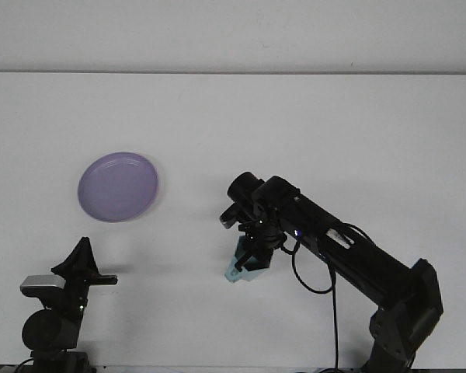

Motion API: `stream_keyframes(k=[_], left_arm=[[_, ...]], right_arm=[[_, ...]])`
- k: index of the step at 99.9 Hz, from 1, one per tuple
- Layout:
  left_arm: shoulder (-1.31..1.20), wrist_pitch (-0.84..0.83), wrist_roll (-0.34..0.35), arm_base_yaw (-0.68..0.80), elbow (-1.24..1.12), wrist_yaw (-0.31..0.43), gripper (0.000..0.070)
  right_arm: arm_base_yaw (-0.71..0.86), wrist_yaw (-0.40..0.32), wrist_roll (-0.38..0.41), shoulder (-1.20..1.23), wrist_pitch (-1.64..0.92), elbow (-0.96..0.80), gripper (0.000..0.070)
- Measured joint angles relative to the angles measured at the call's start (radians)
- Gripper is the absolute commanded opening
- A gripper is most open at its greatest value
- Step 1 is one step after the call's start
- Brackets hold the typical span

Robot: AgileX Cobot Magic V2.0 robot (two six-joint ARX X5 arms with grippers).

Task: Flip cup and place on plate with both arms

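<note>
Sitting at the lower left of the frame, the left arm is folded low near the bottom edge, and its left gripper points upward as a dark wedge; whether its fingers are apart or together cannot be told from this angle. Above it, in the left-centre of the frame, a purple plate lies flat on the white table, well apart from both arms. Near the centre, slightly below the middle, the right gripper points down at the table with its fingers closed around a pale teal cup, whose lower edge is at or just above the tabletop; contact cannot be made out. From there the right arm stretches diagonally down to its base at the lower right corner, a black cable looping beneath it.
</note>
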Motion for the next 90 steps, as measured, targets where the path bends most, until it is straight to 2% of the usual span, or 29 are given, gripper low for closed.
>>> stream_keyframes(k=[29, 33, 42, 45, 68, 81, 90], left_arm=[[0.000, 0.000, 0.000, 0.000, 0.000, 0.000, 0.0012], [0.000, 0.000, 0.000, 0.000, 0.000, 0.000, 0.0012], [0.000, 0.000, 0.000, 0.000, 0.000, 0.000, 0.0012], [0.000, 0.000, 0.000, 0.000, 0.000, 0.000, 0.0012], [0.000, 0.008, -0.004, 0.000, 0.000, 0.000, 0.0012], [0.000, 0.016, -0.037, 0.000, 0.001, 0.005, 0.0012], [0.000, 0.010, -0.054, 0.000, 0.008, 0.059, 0.0012]], right_arm=[[0.002, 0.009, -0.016, 0.030, 0.024, 0.000, 0.0007], [0.002, 0.009, -0.019, 0.030, 0.027, 0.000, 0.0057], [0.002, 0.009, -0.033, 0.030, 0.025, 0.000, 0.0268], [0.002, 0.009, -0.036, 0.030, 0.026, 0.000, 0.0300], [-0.001, 0.009, -0.062, 0.030, -0.002, 0.019, 0.0303], [-0.021, 0.008, -0.061, -0.006, -0.030, 0.061, 0.0303], [-0.046, 0.009, -0.059, -0.091, -0.009, 0.074, 0.0303]])
